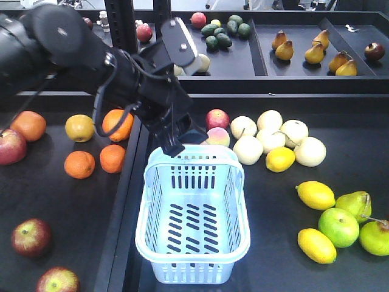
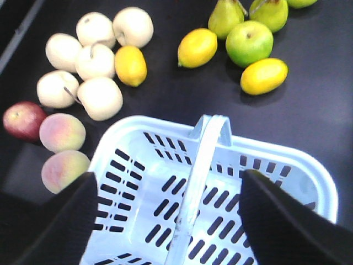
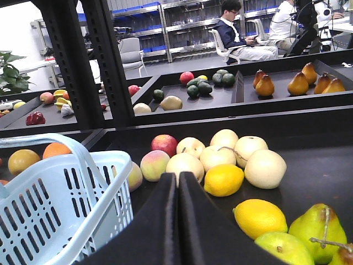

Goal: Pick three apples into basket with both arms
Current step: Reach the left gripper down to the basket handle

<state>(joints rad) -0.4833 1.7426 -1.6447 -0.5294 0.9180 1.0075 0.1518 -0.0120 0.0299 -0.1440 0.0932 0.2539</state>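
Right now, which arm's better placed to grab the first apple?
Left, probably. The left gripper is open above the basket, near the red apple; other apples lie on its side. The right gripper is shut.

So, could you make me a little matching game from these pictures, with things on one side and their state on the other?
Things:
1. pale blue slotted plastic basket
2. black left gripper
3. black right gripper
4. round red apples

States:
A. fingers pressed together
B. empty
C. lying on the dark table
D. fingers spread wide over the basket

Pairs: 1-B, 2-D, 3-A, 4-C.
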